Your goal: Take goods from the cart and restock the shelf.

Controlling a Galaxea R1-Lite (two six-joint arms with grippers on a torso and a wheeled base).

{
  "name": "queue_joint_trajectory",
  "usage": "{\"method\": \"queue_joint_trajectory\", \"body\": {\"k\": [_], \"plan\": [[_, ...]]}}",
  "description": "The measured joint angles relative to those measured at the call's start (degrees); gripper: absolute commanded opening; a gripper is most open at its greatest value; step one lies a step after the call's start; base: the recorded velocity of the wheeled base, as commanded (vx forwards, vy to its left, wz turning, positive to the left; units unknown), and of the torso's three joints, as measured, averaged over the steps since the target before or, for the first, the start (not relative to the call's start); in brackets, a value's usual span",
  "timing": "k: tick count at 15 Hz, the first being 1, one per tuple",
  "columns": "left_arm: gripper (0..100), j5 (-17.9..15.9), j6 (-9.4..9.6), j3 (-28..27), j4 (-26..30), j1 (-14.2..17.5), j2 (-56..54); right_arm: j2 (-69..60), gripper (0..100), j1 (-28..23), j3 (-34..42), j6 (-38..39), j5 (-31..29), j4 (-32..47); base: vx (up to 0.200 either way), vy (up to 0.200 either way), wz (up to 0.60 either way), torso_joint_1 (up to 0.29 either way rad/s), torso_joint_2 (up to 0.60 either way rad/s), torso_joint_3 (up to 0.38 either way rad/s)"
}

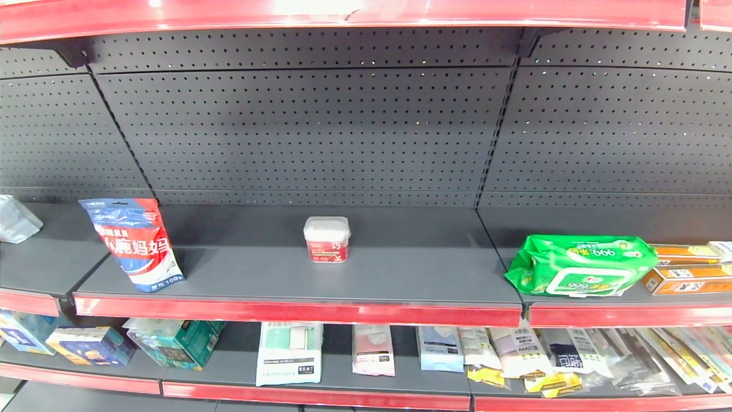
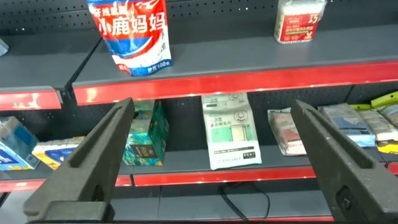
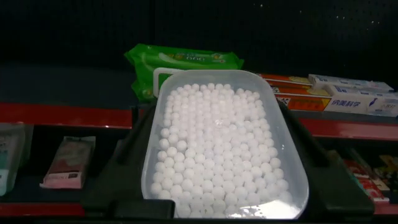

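Note:
My right gripper [image 3: 219, 134] is shut on a clear box of white balls [image 3: 221, 155], held in front of the shelf near the green wipes pack [image 3: 186, 61]. My left gripper [image 2: 212, 109] stands open and empty, facing the shelf's red front edge below the blue-and-red pouch [image 2: 132, 34]. On the middle shelf board [image 1: 412, 269] the blue-and-red pouch [image 1: 136, 243] stands at the left, and a small white-lidded tub [image 1: 326, 238] sits in the centre. The green wipes pack [image 1: 580, 265] lies at the right.
Orange and white flat boxes [image 1: 683, 269] lie right of the wipes. A silver bag [image 1: 16, 219] sits at the far left. The lower shelf holds teal boxes [image 1: 177, 340], a white-green pack [image 1: 289, 352] and several flat packets [image 1: 514, 349]. Wide gaps separate pouch, tub and wipes.

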Motion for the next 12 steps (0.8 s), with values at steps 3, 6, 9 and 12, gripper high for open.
{"method": "queue_joint_trajectory", "body": {"k": [3,6,9,12], "plan": [[100,0.1,-0.44,0.0,0.0,1.1,-2.0,-0.7,0,0.0,-0.2,0.1,-0.1,0.0,0.0,0.0,0.0,0.0,0.0,0.0],[100,0.1,-0.52,0.0,0.0,1.2,-2.7,-0.9,0,0.0,-0.3,0.2,0.0,0.1,0.2,0.0,0.0,-0.004,0.0,0.002],[100,0.1,-0.55,0.0,0.1,1.3,-2.8,-0.9,0,0.0,-0.3,0.2,0.2,0.1,0.133,0.0,0.0,0.002,-0.01,0.003],[100,0.2,-0.85,0.0,0.1,1.3,-2.9,-0.9,0,0.1,-0.4,0.2,0.2,0.2,0.0,0.0,0.0,0.0,0.0,0.0]]}}
